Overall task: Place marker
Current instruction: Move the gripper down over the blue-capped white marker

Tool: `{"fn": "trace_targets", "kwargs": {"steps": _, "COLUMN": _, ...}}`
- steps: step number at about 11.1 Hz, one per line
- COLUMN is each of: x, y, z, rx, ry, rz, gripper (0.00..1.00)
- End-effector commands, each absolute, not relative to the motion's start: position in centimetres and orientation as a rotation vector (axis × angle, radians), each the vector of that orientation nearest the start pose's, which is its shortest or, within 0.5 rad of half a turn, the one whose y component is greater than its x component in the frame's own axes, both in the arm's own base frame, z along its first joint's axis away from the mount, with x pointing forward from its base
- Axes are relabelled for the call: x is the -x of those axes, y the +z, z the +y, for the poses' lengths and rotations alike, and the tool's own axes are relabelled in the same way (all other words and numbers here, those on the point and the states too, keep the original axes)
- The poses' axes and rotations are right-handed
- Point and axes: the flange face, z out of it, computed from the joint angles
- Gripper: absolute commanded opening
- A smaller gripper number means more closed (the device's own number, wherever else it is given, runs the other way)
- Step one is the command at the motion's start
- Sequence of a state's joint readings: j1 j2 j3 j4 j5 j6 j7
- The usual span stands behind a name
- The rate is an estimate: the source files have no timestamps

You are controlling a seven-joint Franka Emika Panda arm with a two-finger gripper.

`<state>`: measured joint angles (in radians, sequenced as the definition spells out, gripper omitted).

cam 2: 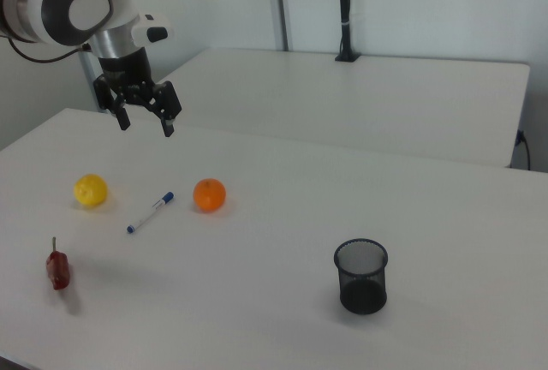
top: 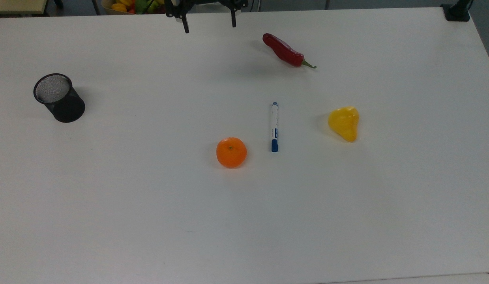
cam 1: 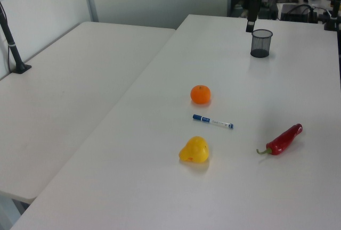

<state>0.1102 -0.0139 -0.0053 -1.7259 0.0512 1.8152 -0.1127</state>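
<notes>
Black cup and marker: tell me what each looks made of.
The black cup looks like fine wire mesh, probably metal: light shows through its matte, see-through wall. The marker looks like smooth plastic: a white barrel with blue print, and a blue cap.

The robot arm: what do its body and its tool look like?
In the right view the arm has a smooth white shell with grey round joint covers and a silver wrist section. The tool is black, with two slim dark fingers. A thin black cable hangs beside the arm.
</notes>
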Motion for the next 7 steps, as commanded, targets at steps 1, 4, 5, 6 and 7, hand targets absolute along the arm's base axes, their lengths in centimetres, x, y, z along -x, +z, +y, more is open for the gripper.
{"fn": "trace_targets", "kwargs": {"steps": 1, "x": -57.3, "y": 55.4, "z": 9.5, "rx": 3.057, "ry": -0.157, "rz": -0.406, "gripper": 1.0}}
{"fn": "trace_targets", "kwargs": {"steps": 4, "x": -58.8, "y": 52.3, "z": 12.0, "rx": 3.058, "ry": -0.158, "rz": -0.38, "gripper": 1.0}}
{"fn": "trace_targets", "kwargs": {"steps": 5, "x": -59.2, "y": 51.7, "z": 12.6, "rx": 3.06, "ry": -0.17, "rz": -0.341, "gripper": 1.0}}
{"fn": "trace_targets", "kwargs": {"steps": 6, "x": -59.8, "y": 50.7, "z": 13.3, "rx": 3.061, "ry": -0.193, "rz": -0.273, "gripper": 1.0}}
{"fn": "trace_targets", "kwargs": {"steps": 7, "x": -60.4, "y": 49.4, "z": 14.4, "rx": 3.067, "ry": -0.199, "rz": -0.223, "gripper": 1.0}}
